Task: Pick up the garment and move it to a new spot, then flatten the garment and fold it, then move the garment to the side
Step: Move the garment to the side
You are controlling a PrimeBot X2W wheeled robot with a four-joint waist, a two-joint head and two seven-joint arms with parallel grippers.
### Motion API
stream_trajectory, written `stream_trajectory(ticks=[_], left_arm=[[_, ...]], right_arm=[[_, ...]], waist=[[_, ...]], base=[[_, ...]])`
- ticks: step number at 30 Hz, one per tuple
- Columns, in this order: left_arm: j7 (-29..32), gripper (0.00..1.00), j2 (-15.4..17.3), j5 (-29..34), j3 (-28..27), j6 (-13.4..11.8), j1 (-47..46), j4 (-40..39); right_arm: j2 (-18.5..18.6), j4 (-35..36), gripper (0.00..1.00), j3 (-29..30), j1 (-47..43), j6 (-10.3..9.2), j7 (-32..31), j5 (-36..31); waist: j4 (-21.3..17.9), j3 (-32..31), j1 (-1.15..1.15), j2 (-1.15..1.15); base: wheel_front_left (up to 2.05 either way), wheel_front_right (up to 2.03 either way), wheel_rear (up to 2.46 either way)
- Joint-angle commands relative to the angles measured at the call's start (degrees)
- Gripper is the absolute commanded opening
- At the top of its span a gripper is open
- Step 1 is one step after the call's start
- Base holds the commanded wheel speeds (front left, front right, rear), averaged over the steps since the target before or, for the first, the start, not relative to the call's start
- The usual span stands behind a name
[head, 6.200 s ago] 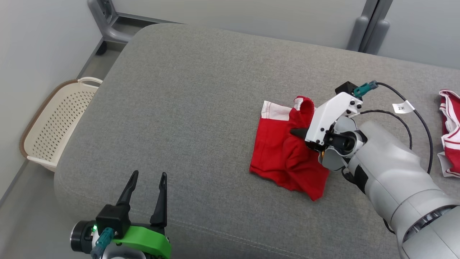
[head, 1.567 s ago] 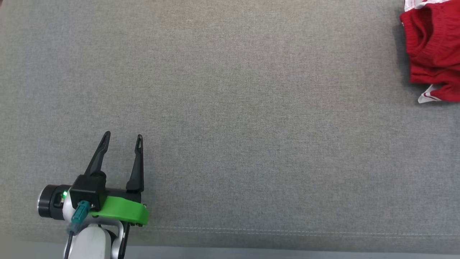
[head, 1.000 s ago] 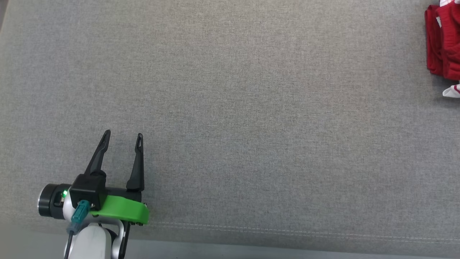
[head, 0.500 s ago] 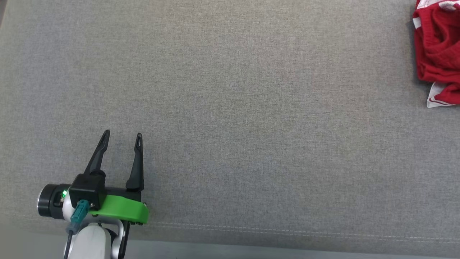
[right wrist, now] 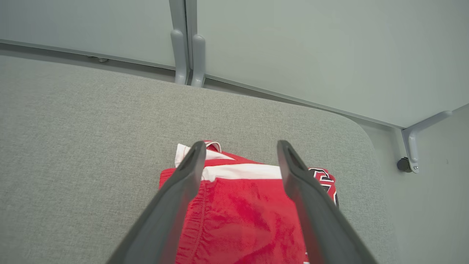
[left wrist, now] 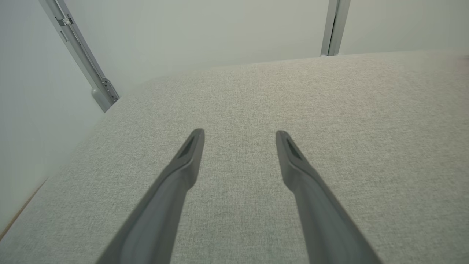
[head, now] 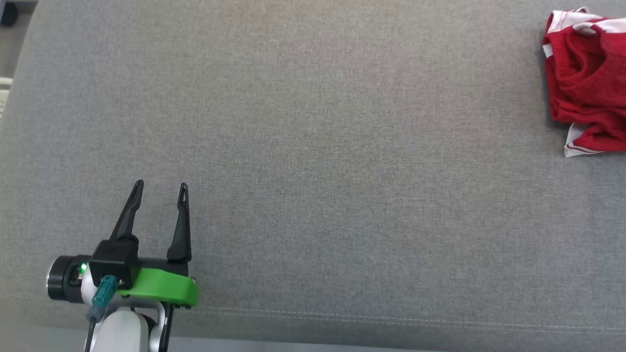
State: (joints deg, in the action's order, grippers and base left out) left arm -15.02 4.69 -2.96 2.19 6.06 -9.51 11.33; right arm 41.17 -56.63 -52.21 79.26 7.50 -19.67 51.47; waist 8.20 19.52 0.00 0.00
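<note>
At near left of the grey cushion point(head: 342, 171), head view: left gripper point(head: 161, 184) sits above the fabric, green mount point(head: 161, 291) at its base, 2 dark fingers point(head: 128, 215) pointing toward the far side. The gap between them is plain, with nothing in it. Left wrist view agrees: left gripper point(left wrist: 239, 132) spread wide over bare grey weave, tips clear of any cloth. Beyond the cushion's far edge are a pale wall point(left wrist: 201, 33) and 1 slanted metal post point(left wrist: 80, 51) at left.

The garment point(head: 582, 83) is red with white trim, bunched rather than flat, at far right of the cushion and cut by the picture's right edge. It is well apart from the left gripper. 1 white-edged corner point(head: 577, 146) sticks out on its near side.

Right wrist view: right gripper point(right wrist: 240, 143) looks down over the garment point(right wrist: 242, 216). Its 2 fingers stand wide apart. Red cloth shows in the gap, lying on the cushion, pinched by neither finger as far as can be seen. Whether the fingers touch the cloth: cannot tell. A white band point(right wrist: 242, 171) runs across the garment's far part, with a dark print point(right wrist: 324, 180) at its right end. The garment lies near the cushion's rounded right corner. Behind it, 2 metal uprights point(right wrist: 187, 47) stand side by side against the wall panels, with 1 bracket point(right wrist: 421, 132) and a small dark wheel point(right wrist: 403, 165) at right.

A stitched seam point(head: 391, 320) runs along the cushion's near edge.
</note>
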Motion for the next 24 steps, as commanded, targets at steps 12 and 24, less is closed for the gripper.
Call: stream_trajectory(ticks=[12,24], left_arm=[[-0.1,1.0,0.6,-0.4,-1.5,-0.7,4.4,-0.2],[-0.1,1.0,1.3,-0.6,-2.7,-1.2,7.3,-0.7]], right_arm=[[-6.2,2.7,1.0,3.3,-14.1,-0.02,23.6,5.6],[-10.9,6.9,1.0,4.2,-24.3,-0.02,34.8,3.6]], waist=[[-2.6,-9.3,0.0,0.0],[-4.9,-13.7,0.0,0.0]], base=[[0.0,0.0,0.0],[0.0,0.0,0.0]])
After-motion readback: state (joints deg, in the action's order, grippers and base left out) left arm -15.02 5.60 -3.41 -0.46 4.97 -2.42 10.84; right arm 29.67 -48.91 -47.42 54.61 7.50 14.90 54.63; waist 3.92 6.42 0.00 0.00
